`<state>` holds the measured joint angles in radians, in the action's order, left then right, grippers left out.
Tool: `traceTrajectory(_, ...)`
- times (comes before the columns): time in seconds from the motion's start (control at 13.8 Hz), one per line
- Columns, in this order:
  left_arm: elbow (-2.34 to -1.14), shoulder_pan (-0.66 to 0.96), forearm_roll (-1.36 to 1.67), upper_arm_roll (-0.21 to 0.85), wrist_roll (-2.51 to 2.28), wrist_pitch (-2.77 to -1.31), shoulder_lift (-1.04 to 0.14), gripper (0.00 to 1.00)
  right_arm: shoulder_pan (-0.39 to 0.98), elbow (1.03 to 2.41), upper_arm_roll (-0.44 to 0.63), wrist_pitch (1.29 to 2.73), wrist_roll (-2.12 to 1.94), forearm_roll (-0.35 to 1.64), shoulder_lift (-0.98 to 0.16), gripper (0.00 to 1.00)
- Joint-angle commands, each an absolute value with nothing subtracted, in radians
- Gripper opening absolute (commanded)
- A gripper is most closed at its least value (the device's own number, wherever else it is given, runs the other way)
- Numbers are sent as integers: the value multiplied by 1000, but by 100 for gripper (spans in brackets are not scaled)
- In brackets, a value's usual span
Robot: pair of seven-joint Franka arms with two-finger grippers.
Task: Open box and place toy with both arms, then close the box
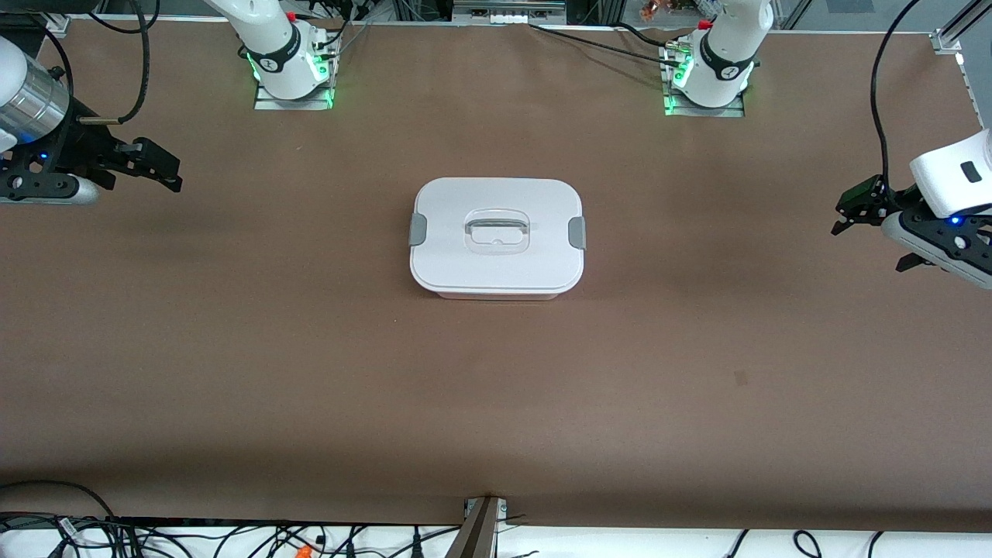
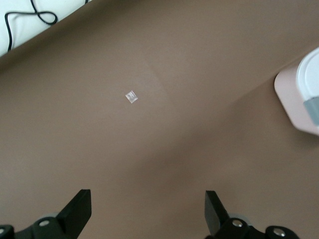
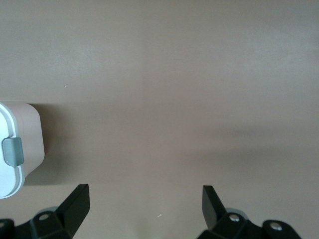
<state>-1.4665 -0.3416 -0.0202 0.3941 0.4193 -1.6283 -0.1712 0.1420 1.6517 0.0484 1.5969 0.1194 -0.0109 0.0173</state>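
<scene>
Brown table [image 1: 232, 349] holds only the lidded box [image 1: 496, 236]; left tool [image 1: 852, 213] and right tool [image 1: 159, 167] hover spread apart.

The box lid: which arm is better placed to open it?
Neither clearly: the left gripper and right gripper hang open at either end, each facing one grey clip of the closed box. Probably both.

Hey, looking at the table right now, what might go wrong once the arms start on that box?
1. The box sits shut, its white lid held by a grey clip at each end; freeing only one could tilt or drag the box.
2. No toy shows in any view, so the placing step may have nothing to pick.
3. The left gripper and right gripper wait open at opposite table ends; converging on one small box risks collision.
</scene>
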Motion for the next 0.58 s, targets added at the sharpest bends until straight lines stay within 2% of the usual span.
traceTrajectory(0.0,-1554,-202,9,239,265,-1618,-86,100,133,1634,43,1575,112,-6,12,100)
traceTrajectory(0.14,-1607,-62,5,108,166,-1620,-36,100,133,1634,44,1575,110,-6,12,100)
traceTrajectory(0.36,-1686,15,11,22,143,-1634,24,100,133,1635,44,1575,112,-6,12,100)
traceTrajectory(0.51,-1720,31,9,2,143,-1672,43,100,133,1634,46,1575,112,-6,12,100)
